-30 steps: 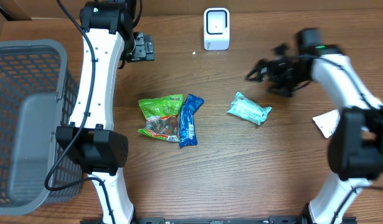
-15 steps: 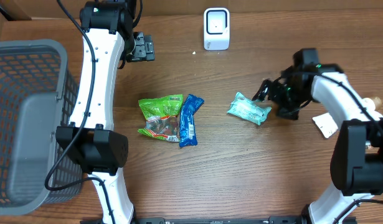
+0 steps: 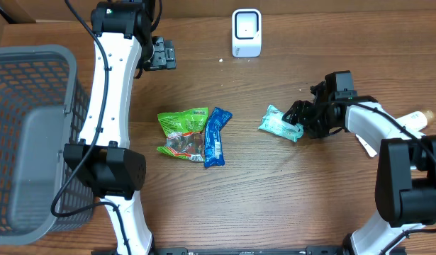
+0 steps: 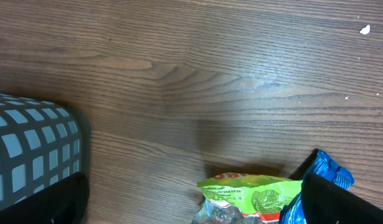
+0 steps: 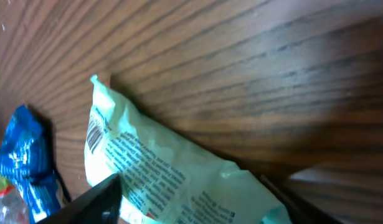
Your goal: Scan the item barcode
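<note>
A mint-green packet (image 3: 280,124) lies on the wooden table right of centre, its barcode (image 5: 94,132) facing up at one end. My right gripper (image 3: 298,127) is low over the packet's right end, jaws open and straddling it. In the right wrist view the packet (image 5: 166,168) fills the space between both dark fingers (image 5: 98,202). The white scanner (image 3: 246,32) stands at the back centre. My left gripper (image 3: 161,54) hangs open and empty high at the back left.
A green snack bag (image 3: 182,133) and a blue packet (image 3: 216,136) lie side by side mid-table. A grey mesh basket (image 3: 33,134) fills the left side. A white card (image 3: 370,142) and a pale bottle (image 3: 417,118) sit at the right edge.
My right arm has swung down and left from the back right onto the mint-green packet, and its jaws have narrowed around it. The left arm has not moved.
</note>
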`<state>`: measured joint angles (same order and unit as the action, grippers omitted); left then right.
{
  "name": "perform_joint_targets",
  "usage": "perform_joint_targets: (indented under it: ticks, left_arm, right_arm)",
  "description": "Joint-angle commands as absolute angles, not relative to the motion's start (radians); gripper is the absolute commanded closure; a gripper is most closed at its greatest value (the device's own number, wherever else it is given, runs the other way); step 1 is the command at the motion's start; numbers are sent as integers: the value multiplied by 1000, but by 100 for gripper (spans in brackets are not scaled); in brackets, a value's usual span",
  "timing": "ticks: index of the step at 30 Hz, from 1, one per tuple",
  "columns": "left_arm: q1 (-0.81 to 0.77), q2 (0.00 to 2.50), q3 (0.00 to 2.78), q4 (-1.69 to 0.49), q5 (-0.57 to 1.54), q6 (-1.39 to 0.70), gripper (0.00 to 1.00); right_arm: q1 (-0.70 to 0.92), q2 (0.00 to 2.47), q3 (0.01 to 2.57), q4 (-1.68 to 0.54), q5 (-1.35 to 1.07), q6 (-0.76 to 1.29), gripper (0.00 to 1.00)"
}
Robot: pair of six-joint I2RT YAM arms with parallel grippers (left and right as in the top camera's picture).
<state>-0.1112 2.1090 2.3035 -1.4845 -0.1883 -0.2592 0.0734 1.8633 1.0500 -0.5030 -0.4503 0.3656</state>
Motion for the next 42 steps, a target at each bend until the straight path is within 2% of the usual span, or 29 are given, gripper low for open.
perform_joint_targets:
  ticks: [1, 3, 4, 5, 7, 9, 11, 12, 13, 15, 20, 25, 28, 30, 32, 42]
  left_arm:
    - [-118, 2093, 2325, -1483, -197, -258, 0]
    - [-118, 2093, 2325, -1483, -197, -258, 0]
    - [-118, 2093, 2325, -1483, -197, -258, 0]
    - [-118, 2093, 2325, -1483, -197, -258, 1]
    - [-118, 2093, 2325, -1483, -197, -258, 0]
    - [-118, 2093, 2325, -1483, -197, -258, 0]
    - [-118, 2093, 2325, -1483, -197, -258, 0]
    - [-118, 2093, 2325, -1483, -197, -258, 0]
    - [-118, 2093, 2325, -1483, -197, -258, 0]
    - [-118, 2093, 2325, -1483, -197, -258, 0]
    - [-118, 2093, 2325, -1483, -197, -258, 0]
    - [-118, 2093, 2325, -1483, -197, -258, 0]
    - [-118, 2093, 2325, -1483, -197, -258, 0]
    - [-118, 2093, 2325, -1483, -197, -258, 0]
    - [-118, 2093, 2325, -1483, -197, -258, 0]
    - [-118, 2093, 2325, -1483, -197, -258, 0]
  right_arm:
    - [80, 1887, 999, -484, -420, 360, 51]
    - [80, 1887, 999, -484, -428, 359, 64]
    - [80, 1887, 999, -483, -431, 360, 78]
    - [79, 1887, 999, -483, -439, 360, 81]
    - [78, 1887, 999, -483, -464, 368, 80]
    - [64, 1887, 1004, -484, -509, 371, 74]
    - [43, 1887, 1013, -484, -553, 366, 62]
    - [19, 1887, 1023, -484, -582, 349, 51]
    - [-1, 1887, 1030, -491, -612, 321, 45]
    - [-36, 1887, 1035, -551, -657, 311, 39]
    - [-2, 1887, 1023, -633, -655, 372, 40]
    - [91, 1888, 966, -516, -546, 540, 40]
    - [86, 1888, 966, -475, -535, 540, 45]
    - [83, 1888, 966, -456, -508, 539, 53]
    - [83, 1888, 966, -440, -495, 500, 60]
    - [63, 1887, 974, -410, -521, 245, 67]
